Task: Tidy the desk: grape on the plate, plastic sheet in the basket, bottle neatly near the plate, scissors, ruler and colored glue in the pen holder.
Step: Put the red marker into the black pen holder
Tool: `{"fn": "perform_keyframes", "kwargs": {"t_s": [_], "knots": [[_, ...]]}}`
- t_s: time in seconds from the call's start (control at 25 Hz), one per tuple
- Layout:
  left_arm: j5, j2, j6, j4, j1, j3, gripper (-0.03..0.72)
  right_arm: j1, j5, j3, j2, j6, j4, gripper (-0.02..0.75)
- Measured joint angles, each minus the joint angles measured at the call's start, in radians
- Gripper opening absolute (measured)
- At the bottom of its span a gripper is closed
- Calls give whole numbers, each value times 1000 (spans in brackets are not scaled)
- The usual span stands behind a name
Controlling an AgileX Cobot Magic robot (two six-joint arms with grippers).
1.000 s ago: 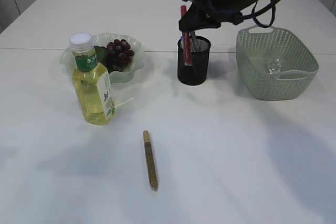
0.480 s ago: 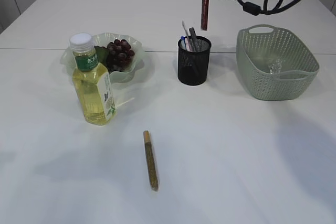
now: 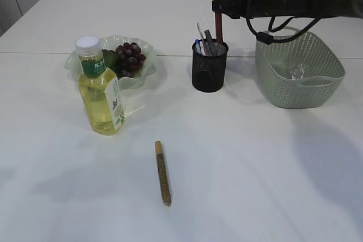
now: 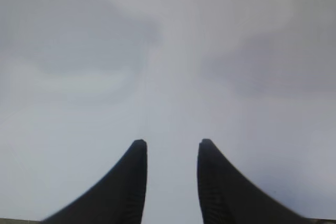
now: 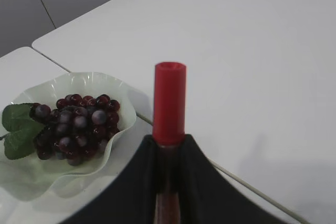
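We see a white table. Toward its left edge, a yellow plastic bottle stands before the scalloped green plate. A brown glitter-glue stick lies near the front edge with open room around it. The left gripper hangs part-open and empty. Above the black mesh pen holder, the right gripper clamps a stiff, light, red-capped glue tube upright, best held mid-shaft.

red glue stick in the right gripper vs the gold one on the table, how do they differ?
The red glue stick is held upright, clamped in the right gripper above the pen holder; the gold glue stick lies flat on the table, untouched. The red one has a red cap, the gold one a tan cap. Both are slim, pen-like tubes.
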Motion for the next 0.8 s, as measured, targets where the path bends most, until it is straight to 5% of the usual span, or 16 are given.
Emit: {"fn": "perform_keyframes", "kwargs": {"t_s": [0.12, 0.36, 0.6, 0.72, 0.8], "knots": [[7, 0, 0, 0, 0, 0, 242, 0, -2, 0, 8, -12, 5, 131], [21, 0, 0, -3, 0, 0, 242, 0, -2, 0, 9, -20, 7, 324], [30, 0, 0, -4, 0, 0, 242, 0, 13, 0, -8, 59, 6, 348], [31, 0, 0, -6, 0, 0, 242, 2, 10, 0, -76, 273, -155, 349], [31, 0, 0, -6, 0, 0, 242, 8, 27, 0, -143, 497, -378, 348]]}}
